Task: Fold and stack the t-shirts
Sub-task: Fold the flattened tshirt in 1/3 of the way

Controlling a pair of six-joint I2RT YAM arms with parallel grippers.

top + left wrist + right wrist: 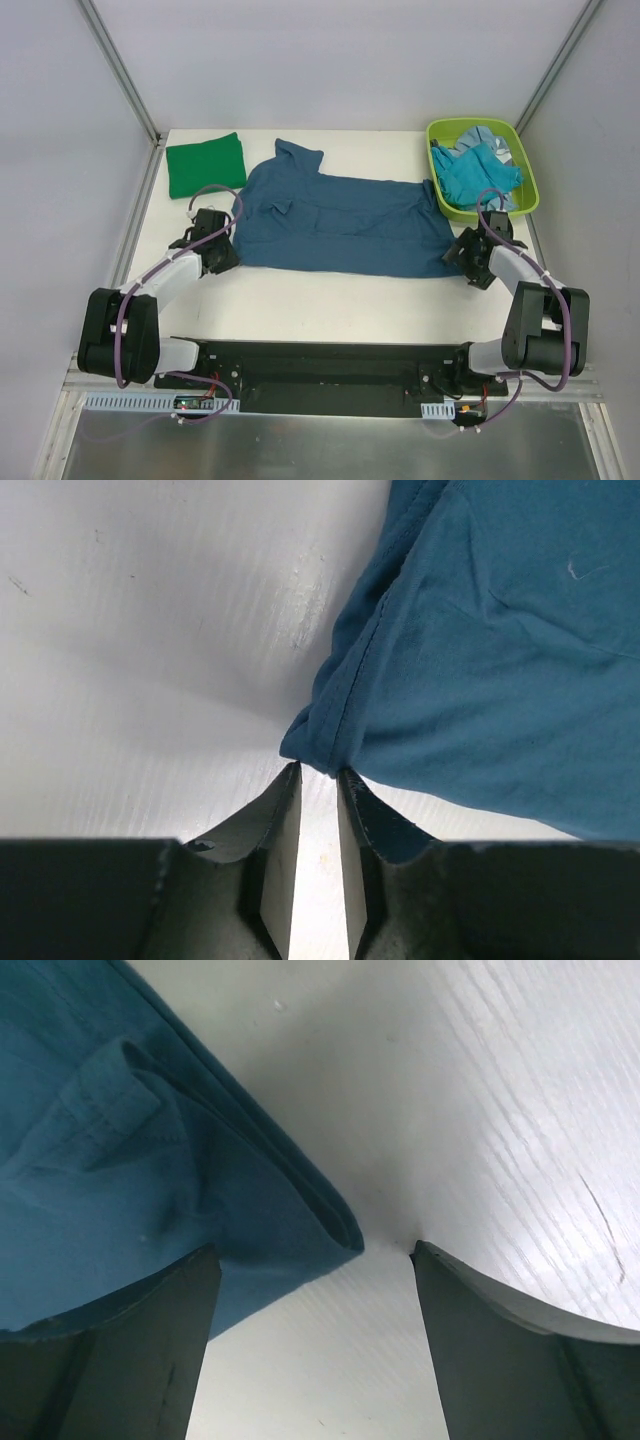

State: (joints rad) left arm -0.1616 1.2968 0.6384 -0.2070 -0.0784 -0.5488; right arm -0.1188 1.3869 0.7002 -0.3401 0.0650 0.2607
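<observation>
My white table (300, 300) carries a dark teal tee (340, 225) spread flat across its middle, collar toward the left, a sleeve bunched at the far left, and its hem running along the right end. A lime-green bin (470, 122) stands at the far right corner, its near left corner just beside the teal tee's right end. Inside it lies a crumpled turquoise tee (475, 178) heaped on a pale blue one (505, 150) that shows at the back and right of the tub. A green tee (205, 165), folded into a neat rectangle, lies at the far left corner, just beside the teal tee's sleeve. My right gripper (462, 255) rests low at the teal tee's near right corner. From the wrist its jaws stand wide apart, with the folded, double-edged corner (330, 1230) between them, one finger (120, 1350) over the cloth and the other over bare table. My left gripper (222, 252) sits at the near left corner. From that wrist its jaws are drawn to a narrow slit, and the gathered corner (320, 745) of the tee meets the fingertips (290, 780). Whether the cloth is pinched there I cannot tell.
</observation>
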